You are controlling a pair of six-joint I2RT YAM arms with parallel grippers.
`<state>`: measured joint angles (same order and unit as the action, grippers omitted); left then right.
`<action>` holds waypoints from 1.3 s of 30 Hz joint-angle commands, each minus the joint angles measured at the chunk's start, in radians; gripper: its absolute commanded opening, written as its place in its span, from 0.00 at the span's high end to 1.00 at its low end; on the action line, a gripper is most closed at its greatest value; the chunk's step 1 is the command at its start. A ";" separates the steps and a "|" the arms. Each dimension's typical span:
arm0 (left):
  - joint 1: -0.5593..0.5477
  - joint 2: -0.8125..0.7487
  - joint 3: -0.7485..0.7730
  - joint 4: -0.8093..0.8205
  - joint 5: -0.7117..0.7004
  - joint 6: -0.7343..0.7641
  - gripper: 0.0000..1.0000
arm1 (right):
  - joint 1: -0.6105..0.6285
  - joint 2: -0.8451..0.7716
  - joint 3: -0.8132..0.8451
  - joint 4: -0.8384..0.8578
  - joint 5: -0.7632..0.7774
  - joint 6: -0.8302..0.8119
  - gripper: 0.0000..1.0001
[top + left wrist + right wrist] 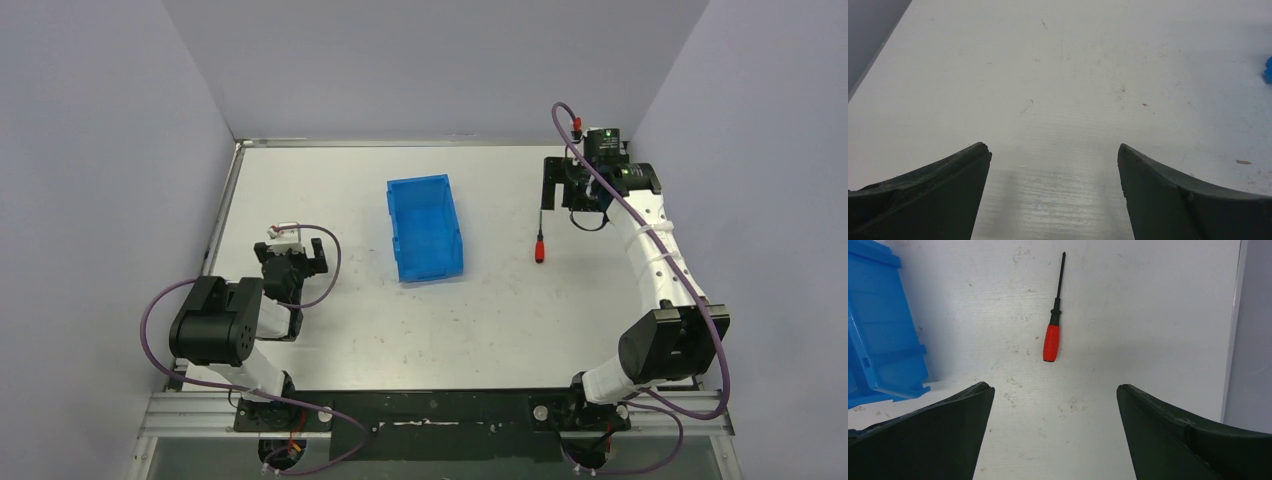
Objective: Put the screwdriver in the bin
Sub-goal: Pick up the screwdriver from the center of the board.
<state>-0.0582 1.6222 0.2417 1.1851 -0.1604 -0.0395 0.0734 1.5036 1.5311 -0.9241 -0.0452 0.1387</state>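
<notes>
Lying flat: screwdriver w/ red handle, thin blk shaft.

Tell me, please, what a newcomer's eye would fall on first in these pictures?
The bright blue bin stands out first, sitting empty near the middle of the white table. Next comes the screwdriver with its red handle, lying flat to the bin's right and apart from it. The right pincer hangs open over that side of the table, holding nothing.
</notes>
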 commanded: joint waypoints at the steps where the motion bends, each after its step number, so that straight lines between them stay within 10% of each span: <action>1: -0.003 -0.013 0.013 0.023 -0.004 0.008 0.03 | 0.005 0.001 -0.017 0.040 0.017 0.003 0.00; 39: -0.003 -0.013 0.013 0.021 -0.004 0.007 0.03 | 0.005 0.302 -0.366 0.471 0.029 0.106 0.29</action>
<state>-0.0582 1.6222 0.2417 1.1851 -0.1604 -0.0395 0.0738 1.7977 1.1755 -0.5167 -0.0322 0.2295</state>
